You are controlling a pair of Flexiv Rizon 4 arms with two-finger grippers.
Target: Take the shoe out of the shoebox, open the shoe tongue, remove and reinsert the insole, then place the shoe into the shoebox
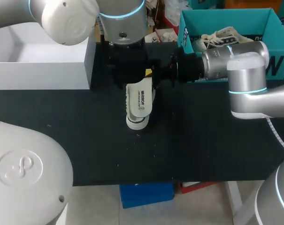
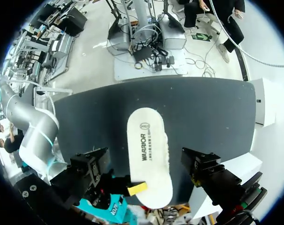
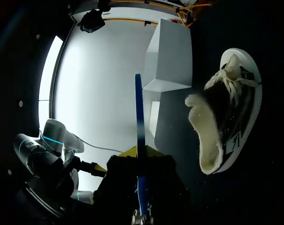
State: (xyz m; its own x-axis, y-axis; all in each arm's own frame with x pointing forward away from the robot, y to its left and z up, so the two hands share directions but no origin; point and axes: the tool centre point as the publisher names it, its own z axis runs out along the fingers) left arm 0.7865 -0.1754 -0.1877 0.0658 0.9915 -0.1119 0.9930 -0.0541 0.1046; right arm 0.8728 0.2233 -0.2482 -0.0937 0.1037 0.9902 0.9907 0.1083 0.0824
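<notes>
Standing upright near the middle of the black table top (image 1: pixel 203 140), a black canvas shoe (image 3: pixel 228 112) with white laces, a white rubber sole and a cream fleece lining is seen, its opening facing up. It is outside the teal cardboard shoebox (image 1: pixel 226 13), which stands at the table's far right corner. A second laced shoe (image 1: pixel 221 36) is seen inside that box.

A flat white insole (image 2: pixel 144 136) with dark print on its upper face and a blue underside is held out of the shoe. It is gripped at one end by the right gripper (image 3: pixel 141 151), whose yellow tips are pressed on its two faces. From the right wrist it is seen edge-on as a thin blue strip between the fingers, with the shoe just beside it. From above it is seen over the shoe, with the shoe's white toe showing past its free end. Whether insole and shoe touch cannot be told.

The left gripper (image 2: pixel 144 158) hangs above the insole, pointing down at the table. Its two black fingers are spread wide, and nothing is held in them.

An open white rectangular box (image 1: pixel 43 65) stands at the far left of the table, well apart from the shoe.
</notes>
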